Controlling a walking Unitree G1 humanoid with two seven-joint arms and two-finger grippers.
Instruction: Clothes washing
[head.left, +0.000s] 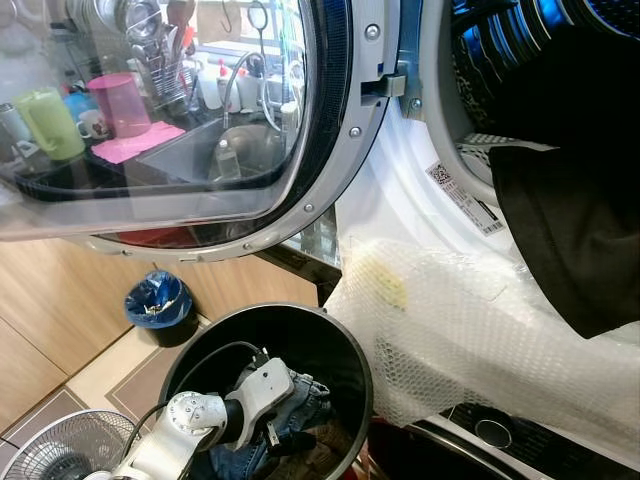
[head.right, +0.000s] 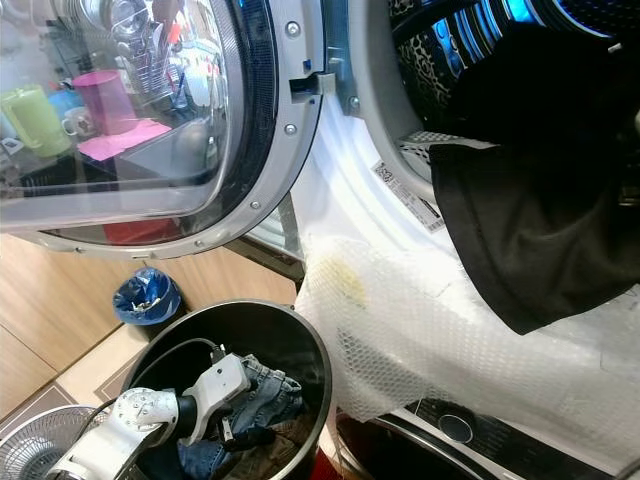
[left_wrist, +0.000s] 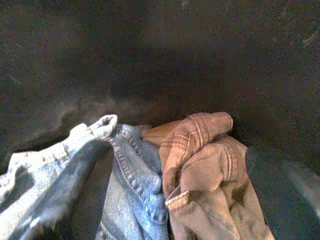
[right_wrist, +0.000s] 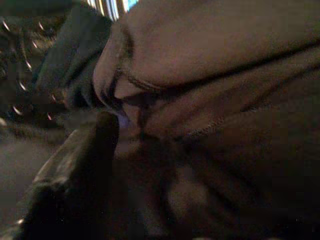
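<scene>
Snagging is judged the main risk: the black garment (head.left: 575, 230) hangs half out of the washer drum (head.left: 520, 50), draped over the door sill, and could slide down the bubble wrap (head.left: 470, 330). Blue denim jeans (left_wrist: 125, 190) and a brown ribbed-seam garment (left_wrist: 205, 175) are seen crumpled in the round black bin (head.left: 345, 345). Left gripper (head.left: 275, 440) is lowered into the bin among the denim; its finger spread cannot be told. Right gripper (right_wrist: 100, 165) is pressed against dark cloth; grip cannot be told.
</scene>
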